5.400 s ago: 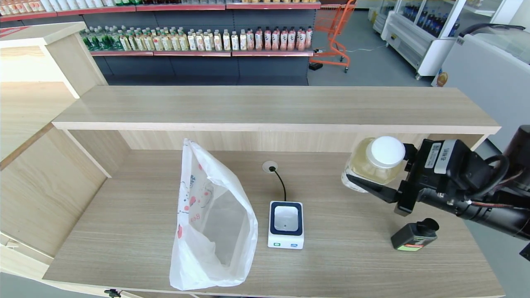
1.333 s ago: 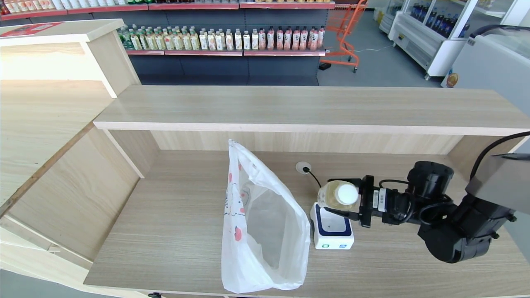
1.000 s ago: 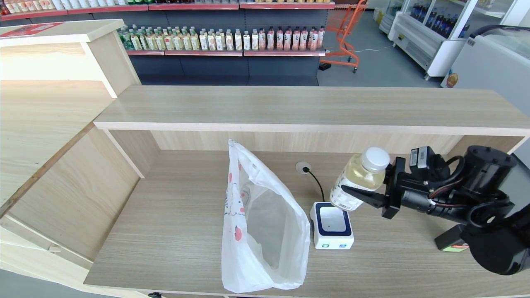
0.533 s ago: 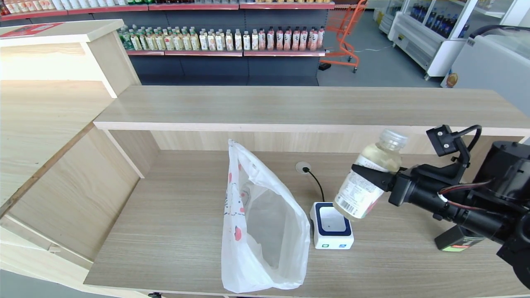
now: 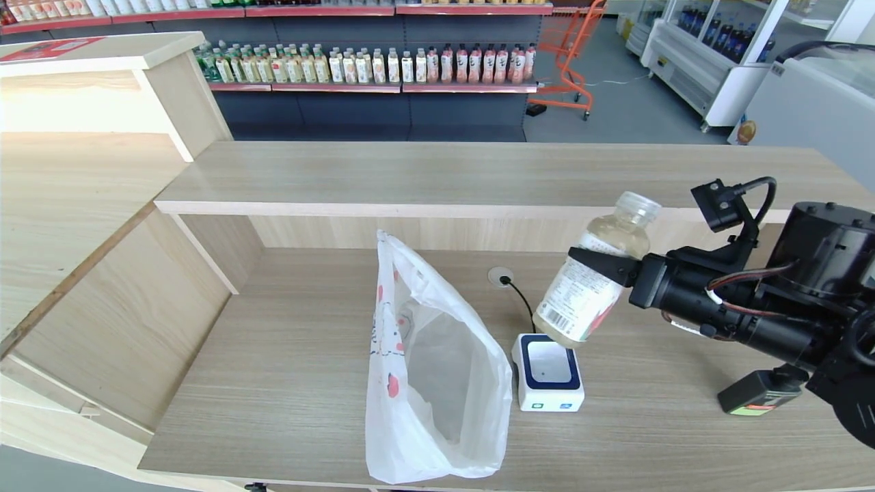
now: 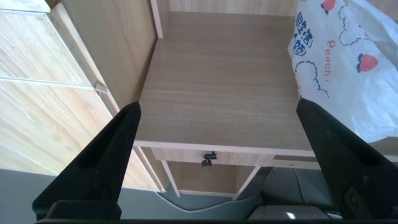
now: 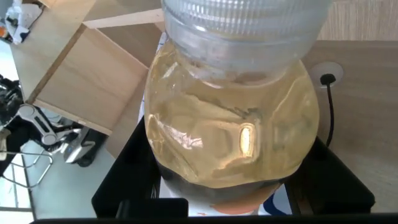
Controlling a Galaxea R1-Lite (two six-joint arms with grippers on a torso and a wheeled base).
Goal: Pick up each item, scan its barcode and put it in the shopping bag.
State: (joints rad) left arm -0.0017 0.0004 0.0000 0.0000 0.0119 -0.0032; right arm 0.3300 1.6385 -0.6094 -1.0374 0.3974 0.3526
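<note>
Right pincer (image 5: pixel 601 268) clenched on the bottle (image 5: pixel 580 304), gripping high on the body near the top of the label. Bottle hangs tilted at right of centre in the head view, cap leaning to the upper right, base just above the far corner of the scanner (image 5: pixel 548 372), not touching it. Shopping bag (image 5: pixel 424 369) stands open just left of the scanner on the bench (image 5: pixel 273 355). A small dark item (image 5: pixel 755 396) waits at the lower right. Risks, as judged: the barcode (image 5: pixel 555 320) on the label's lower edge looks turned sideways, not down at the scanner window, so a read may fail. The high grip leaves the heavy base free to swing or slip. The limp bag could fold or tip if the bottle catches its rim. The head view gives label, barcode and spacing to scanner and bag. The right wrist view gives the pale liquid in the bottle (image 7: pixel 230 137) and dark fingers (image 7: pixel 127 180) pressed on both sides. The left wrist view gives the left pincer (image 6: pixel 217 109) spread wide and empty near the bag (image 6: pixel 348 74).
</note>
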